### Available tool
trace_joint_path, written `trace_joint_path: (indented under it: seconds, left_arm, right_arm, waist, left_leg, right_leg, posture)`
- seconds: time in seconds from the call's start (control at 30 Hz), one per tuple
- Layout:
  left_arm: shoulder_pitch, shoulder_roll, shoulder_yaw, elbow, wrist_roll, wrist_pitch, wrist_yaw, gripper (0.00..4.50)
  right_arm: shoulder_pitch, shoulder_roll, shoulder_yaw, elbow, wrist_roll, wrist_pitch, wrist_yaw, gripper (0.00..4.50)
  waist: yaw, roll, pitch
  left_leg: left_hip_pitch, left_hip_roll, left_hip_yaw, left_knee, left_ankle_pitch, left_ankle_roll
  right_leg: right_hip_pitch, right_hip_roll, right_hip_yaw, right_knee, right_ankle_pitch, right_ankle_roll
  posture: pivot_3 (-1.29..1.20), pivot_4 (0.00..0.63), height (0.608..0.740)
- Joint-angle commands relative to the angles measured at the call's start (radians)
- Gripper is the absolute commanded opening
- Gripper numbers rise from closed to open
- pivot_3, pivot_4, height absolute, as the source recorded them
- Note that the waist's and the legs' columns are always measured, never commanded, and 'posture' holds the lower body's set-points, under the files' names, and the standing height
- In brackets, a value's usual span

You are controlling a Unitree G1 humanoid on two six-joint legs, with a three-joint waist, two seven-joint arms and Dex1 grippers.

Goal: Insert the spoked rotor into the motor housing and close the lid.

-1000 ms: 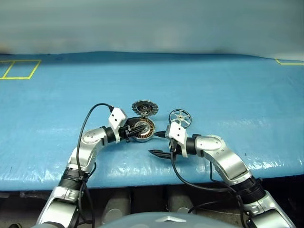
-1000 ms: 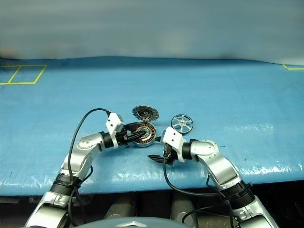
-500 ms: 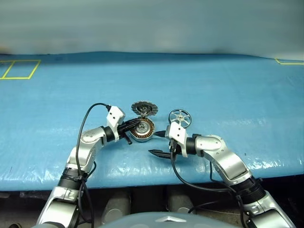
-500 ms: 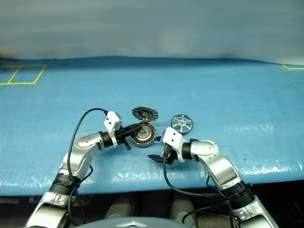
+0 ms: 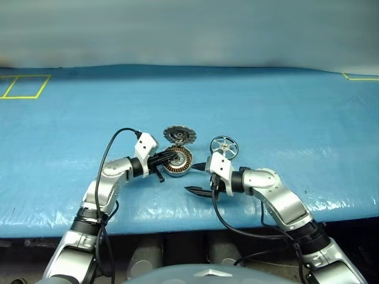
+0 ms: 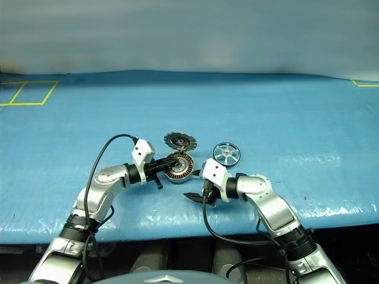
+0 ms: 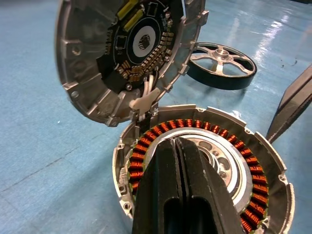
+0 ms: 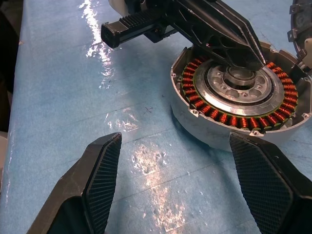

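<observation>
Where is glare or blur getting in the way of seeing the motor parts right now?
Right wrist view: bright glare patches on the blue table cover beside the motor housing, whose copper windings are crisp. Left wrist view: the lid and windings read clearly; the left gripper, shut, blocks the housing's centre; sheen behind the spoked rotor. Head views: even light, parts small.

Motor housing (image 5: pixel 177 161) near the middle of the counter (image 5: pixel 284 112), lid (image 5: pixel 179 135) standing open at its far edge. Spoked rotor (image 5: pixel 224 145) just right of both, flat on the counter. Left tool (image 5: pixel 173 157) over the housing's centre; right tool (image 5: pixel 197 177) near-right of the housing.
</observation>
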Motion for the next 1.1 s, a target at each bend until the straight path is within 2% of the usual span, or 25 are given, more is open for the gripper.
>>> trace_joint_path:
  seconds: [0.03,0.23,0.57,0.87,1.1]
  left_arm:
    - [0.017,0.007,0.008,-0.049,-0.017,-0.002,-0.015,0.04]
    - [0.020,-0.007,0.041,-0.062,-0.030,-0.016,0.008,0.04]
    - [0.017,-0.032,0.020,-0.060,-0.037,-0.012,0.004,0.04]
    - [0.011,-0.001,0.053,-0.067,-0.028,-0.027,0.023,0.04]
    - [0.021,0.010,0.020,-0.075,-0.026,-0.015,0.014,0.04]
  right_arm:
    - [-0.001,0.011,-0.001,-0.013,0.000,-0.028,-0.002,3.71]
    - [-0.007,0.017,0.004,-0.005,-0.009,-0.031,0.002,3.71]
    - [-0.005,0.023,0.008,-0.006,-0.013,-0.034,0.003,3.71]
    - [-0.001,0.019,0.003,-0.008,-0.013,-0.034,-0.002,3.71]
    - [-0.005,0.023,0.006,-0.003,-0.014,-0.038,-0.002,3.71]
  waist:
    - [0.000,0.000,0.000]
    - [0.000,0.000,0.000]
    - [-0.001,0.000,0.000]
    - [-0.001,0.000,0.000]
    - [-0.001,0.000,0.000]
  left_leg:
    - [0.000,0.000,0.000,0.000,0.000,0.000]
    - [0.000,0.000,0.000,0.000,0.000,0.000]
    - [0.000,0.000,0.000,0.000,0.000,0.000]
    - [0.000,0.000,0.000,0.000,0.000,0.000]
    - [0.000,0.000,0.000,0.000,0.000,0.000]
  right_leg:
    - [0.000,0.000,0.000,0.000,0.000,0.000]
    - [0.000,0.000,0.000,0.000,0.000,0.000]
    - [0.000,0.000,0.000,0.000,0.000,0.000]
    - [0.000,0.000,0.000,0.000,0.000,0.000]
    - [0.000,0.000,0.000,0.000,0.000,0.000]
  posture:
    - [0.00,0.150,0.740]
    - [0.00,0.150,0.740]
    - [0.00,0.150,0.740]
    - [0.00,0.150,0.740]
    - [0.00,0.150,0.740]
